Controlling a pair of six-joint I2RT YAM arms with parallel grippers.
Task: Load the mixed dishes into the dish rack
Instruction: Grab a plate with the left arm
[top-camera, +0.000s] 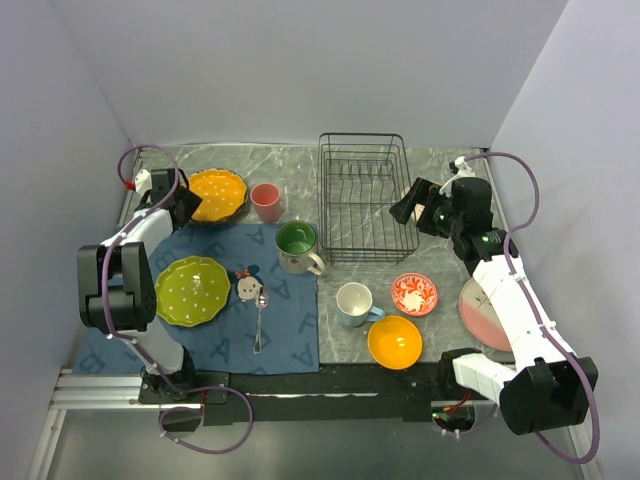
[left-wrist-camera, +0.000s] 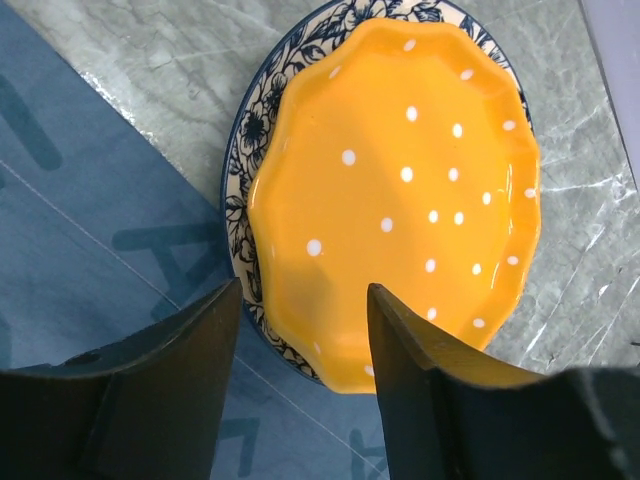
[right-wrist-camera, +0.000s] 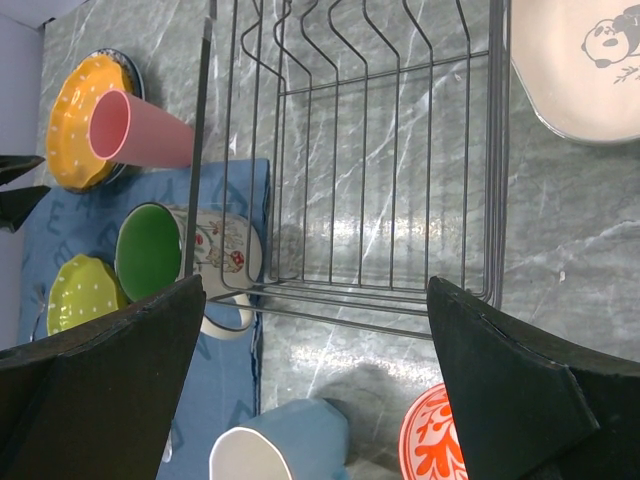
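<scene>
At the back of the table, the rack sat empty, with nothing loaded yet. Next down in size, the orange plate lay flat at the back left, stacked on a blue-flowered plate. It was well apart from the rack, with the pink cup in between.

The left gripper hovered at that plate's near rim, jaws spread and holding nothing, the rim lined up with the gap. So the plate lay straight ahead of the left fingers, and the left arm was clearly the nearer one. The right gripper was wide open too, also empty, just beside the rack's right edge and looking across it.

My guess: left grabs the rim, then carries the plate right, past the cup, to the slots. It's lying flat, so only the edge looks grabbable.
</scene>
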